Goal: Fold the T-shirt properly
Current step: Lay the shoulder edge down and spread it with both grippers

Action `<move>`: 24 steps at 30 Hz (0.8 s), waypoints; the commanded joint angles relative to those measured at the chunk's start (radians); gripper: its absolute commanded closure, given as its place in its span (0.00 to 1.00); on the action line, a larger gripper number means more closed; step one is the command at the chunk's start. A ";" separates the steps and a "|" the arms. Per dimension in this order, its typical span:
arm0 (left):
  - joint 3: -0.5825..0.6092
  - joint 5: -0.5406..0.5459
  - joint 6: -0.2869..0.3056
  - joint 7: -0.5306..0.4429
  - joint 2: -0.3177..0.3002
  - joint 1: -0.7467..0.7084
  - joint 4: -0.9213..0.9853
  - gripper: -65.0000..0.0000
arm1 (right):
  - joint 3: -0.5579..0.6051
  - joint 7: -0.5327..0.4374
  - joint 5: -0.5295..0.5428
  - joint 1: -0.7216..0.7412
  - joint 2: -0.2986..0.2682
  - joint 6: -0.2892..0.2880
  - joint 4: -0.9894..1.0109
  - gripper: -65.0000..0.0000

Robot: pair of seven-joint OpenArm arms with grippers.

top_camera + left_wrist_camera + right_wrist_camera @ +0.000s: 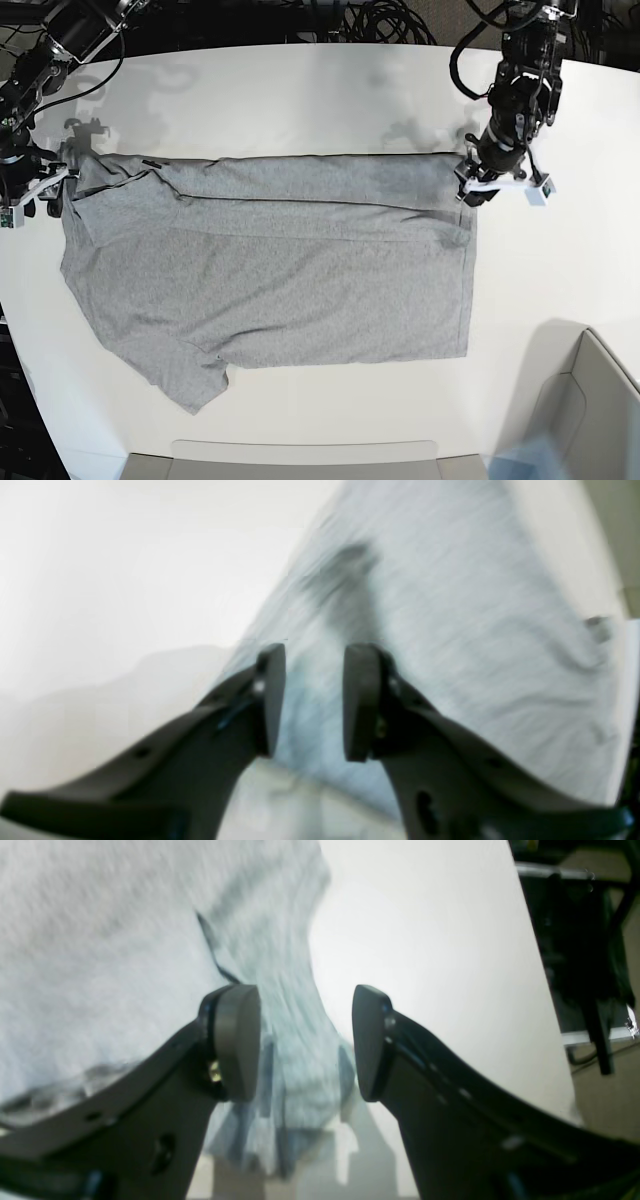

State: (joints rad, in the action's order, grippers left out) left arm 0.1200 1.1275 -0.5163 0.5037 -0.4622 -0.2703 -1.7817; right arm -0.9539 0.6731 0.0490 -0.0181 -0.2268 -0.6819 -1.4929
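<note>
The large heather-grey short-sleeved cotton T-shirt [270,270] lies spread flat on the white bench [300,90], taking up most of its middle and reaching close to the left edge. Its far long edge has been turned over toward the near side, so a narrow doubled band runs the whole width of the cloth along the far side. One sleeve sticks out toward the near left corner of the bench; the hem end faces the right edge. Only the plain grey side shows.

The black left gripper [314,702] hangs over the far right corner of the shirt. Its two dark pads stand apart with a clear gap, and only blurred grey cloth shows between them, lying below rather than pinched. In the base view this gripper [480,185] sits right at the fold's end, with a small white block on its wrist.

The black right gripper [306,1042] is at the far left corner of the shirt, by the shoulder and collar end. Its pads are spread wide; crumpled grey fabric and bare white bench show through the gap, and nothing is clamped. From the base view it [48,190] sits just off the cloth's edge.

A pale grey tray-like bin [590,410] stands at the near right corner of the bench; its contents cannot be made out.
</note>
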 commanded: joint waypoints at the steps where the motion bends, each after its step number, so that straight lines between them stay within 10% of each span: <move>1: -0.003 0.015 -0.020 -0.004 -0.034 -0.001 -0.017 0.64 | -0.014 -0.023 0.015 0.000 -0.021 -0.016 -0.015 0.55; 24: -0.003 -0.037 -0.003 0.178 -0.023 0.045 0.104 0.64 | -0.043 -0.031 0.013 -0.026 -0.029 -0.016 0.142 0.55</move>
State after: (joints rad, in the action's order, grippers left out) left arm 0.1215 1.0752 -0.5041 0.6407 -0.4789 -0.2295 -1.6672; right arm -0.9939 0.6659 0.0483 -0.0559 -0.2329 -0.6823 -1.3342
